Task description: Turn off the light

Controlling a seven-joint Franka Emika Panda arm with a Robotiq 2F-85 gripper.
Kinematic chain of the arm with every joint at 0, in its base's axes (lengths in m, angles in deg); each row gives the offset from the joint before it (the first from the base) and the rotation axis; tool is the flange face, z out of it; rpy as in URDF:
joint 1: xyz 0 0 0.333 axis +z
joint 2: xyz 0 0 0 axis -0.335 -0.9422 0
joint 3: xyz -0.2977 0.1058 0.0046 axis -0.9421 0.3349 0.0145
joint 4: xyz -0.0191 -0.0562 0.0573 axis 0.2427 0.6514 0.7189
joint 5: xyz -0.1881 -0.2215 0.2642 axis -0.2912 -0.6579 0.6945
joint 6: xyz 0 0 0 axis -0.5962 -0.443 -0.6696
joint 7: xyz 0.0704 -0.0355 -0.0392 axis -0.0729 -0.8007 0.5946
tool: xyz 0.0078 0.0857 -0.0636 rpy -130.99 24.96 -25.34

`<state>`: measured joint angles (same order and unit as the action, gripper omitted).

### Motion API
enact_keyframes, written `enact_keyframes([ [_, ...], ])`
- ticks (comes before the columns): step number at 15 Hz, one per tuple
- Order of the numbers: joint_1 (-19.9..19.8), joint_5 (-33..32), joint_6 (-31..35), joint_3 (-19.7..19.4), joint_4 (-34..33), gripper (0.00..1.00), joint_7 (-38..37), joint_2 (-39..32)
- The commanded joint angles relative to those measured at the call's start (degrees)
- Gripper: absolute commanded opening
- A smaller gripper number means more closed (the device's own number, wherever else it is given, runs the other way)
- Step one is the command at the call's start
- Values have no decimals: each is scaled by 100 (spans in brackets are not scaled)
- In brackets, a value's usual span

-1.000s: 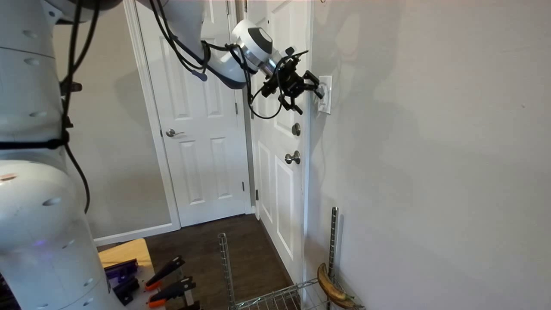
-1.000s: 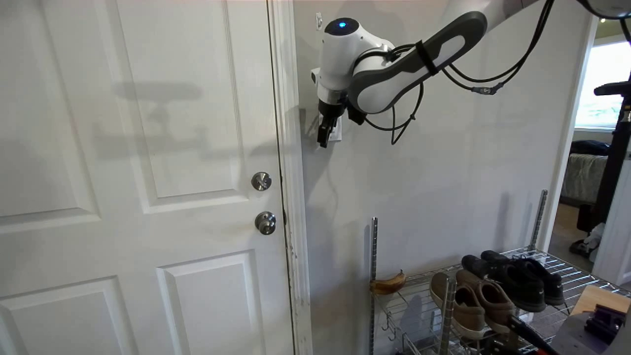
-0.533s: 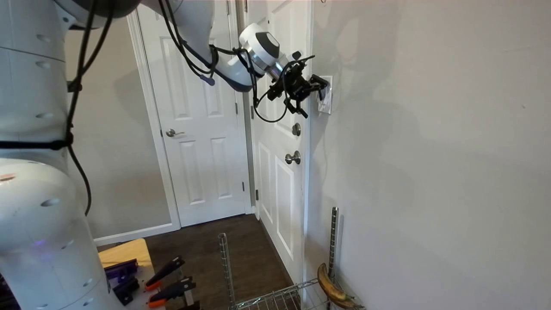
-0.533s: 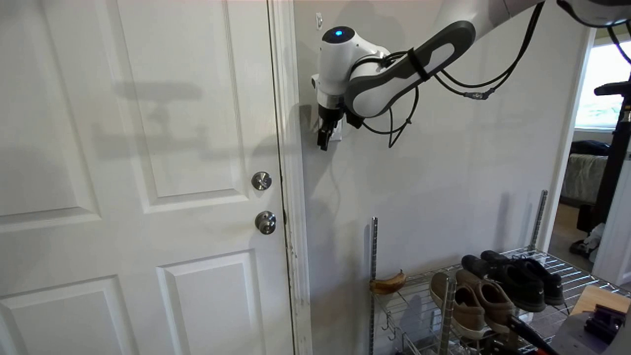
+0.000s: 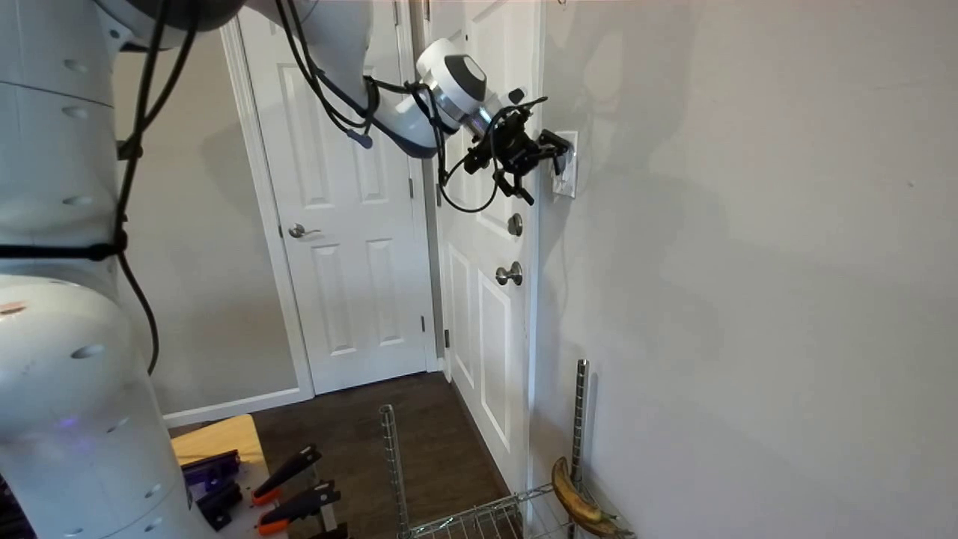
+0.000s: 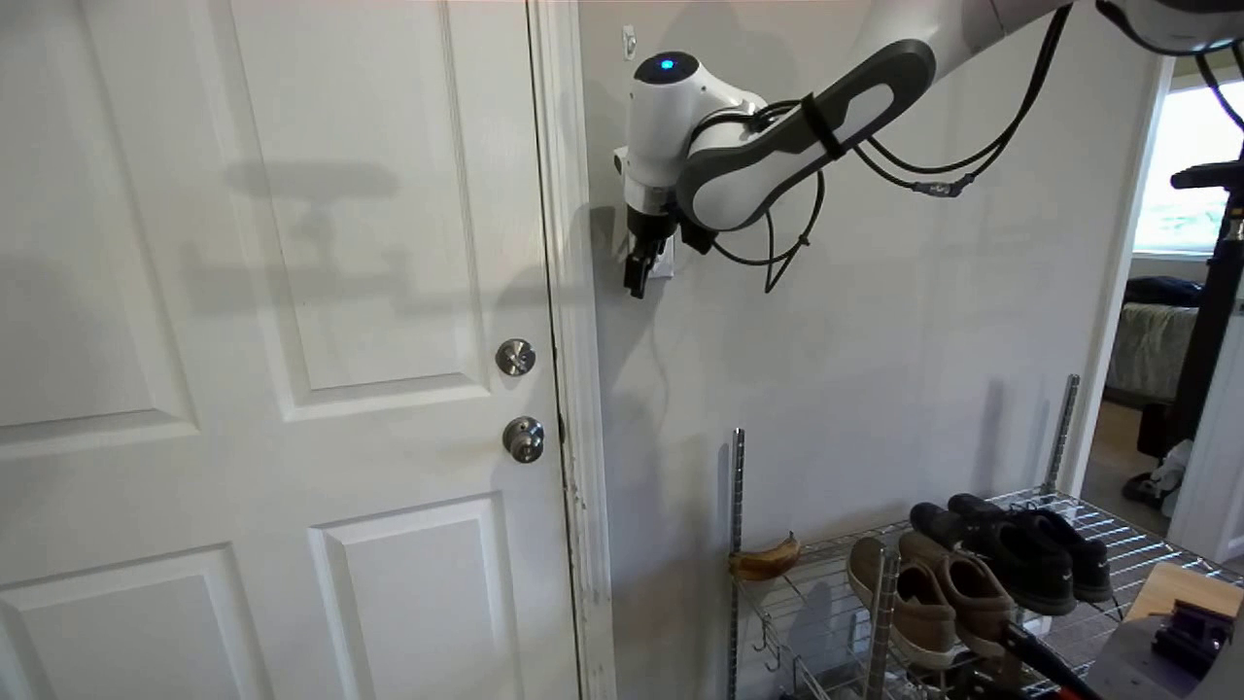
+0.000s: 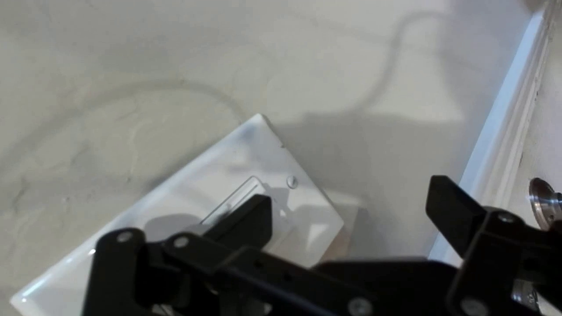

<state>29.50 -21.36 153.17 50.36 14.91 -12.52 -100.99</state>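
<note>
The light's white switch plate (image 5: 567,181) is on the wall beside the door frame. It shows partly behind the gripper in an exterior view (image 6: 665,262). In the wrist view the plate (image 7: 259,153) lies tilted at lower left, with a screw and part of the switch showing. My gripper (image 7: 351,199) is open with nothing between its fingers. Its left finger in the wrist view lies over the switch and hides part of it; its right finger is off the plate. In an exterior view the gripper (image 5: 545,185) has one fingertip at the plate. I cannot tell whether it touches.
A white door with a silver doorknob (image 5: 510,274) and deadbolt (image 5: 515,224) is beside the plate. Below is a wire rack with a post (image 5: 581,419), a banana (image 6: 765,560) and shoes (image 6: 1011,564). Clamps (image 5: 299,501) lie near the robot base.
Over the first half second my gripper moved closer to the wall and slightly down, so one finger covers more of the plate. Since then it has hardly moved.
</note>
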Motion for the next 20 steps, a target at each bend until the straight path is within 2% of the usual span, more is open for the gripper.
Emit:
enact_keyframes([
  [1, -50, 445, -58, 59, 137, 100, 225, 133],
  [11, 157, 537, -649, 188, 546, 100, -101, 672],
  [20, 138, 577, -775, 355, 862, 100, -87, 994],
])
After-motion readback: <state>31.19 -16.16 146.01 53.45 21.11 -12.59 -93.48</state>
